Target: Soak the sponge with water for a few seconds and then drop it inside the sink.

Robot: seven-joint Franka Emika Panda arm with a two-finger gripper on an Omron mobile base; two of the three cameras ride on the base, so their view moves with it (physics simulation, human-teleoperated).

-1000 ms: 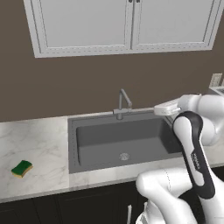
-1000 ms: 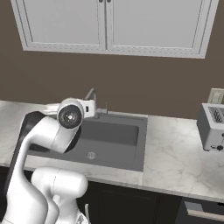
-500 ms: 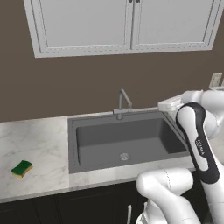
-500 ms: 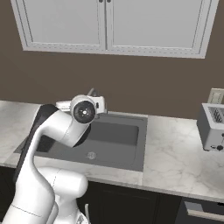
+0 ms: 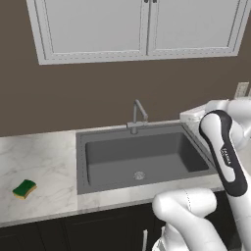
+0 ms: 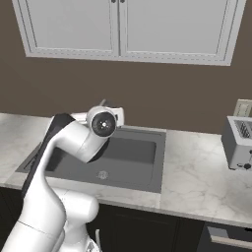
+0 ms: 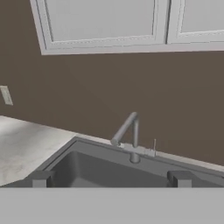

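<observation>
a: two fingertips are showing at the bottom of my hand view, and my gripper [image 7: 109,178] is standing wide open, holding nothing.

b: where is the sponge [image 5: 24,188] sitting?

a: it is lying flat on the marble counter [image 5: 44,162], green side up, well to the left of the sink [image 5: 142,157] and apart from its rim, close to the counter's front edge.

b: what is your hand facing?

a: it is looking across the sink's near edge at the tap [image 7: 127,135], which is standing on the back rim against the brown wall [image 7: 87,96]. white cabinets [image 7: 105,22] are hanging above it.

b: anything else nearby?

a: a toaster [image 6: 238,143] is sitting on the counter, well right of the sink.
</observation>
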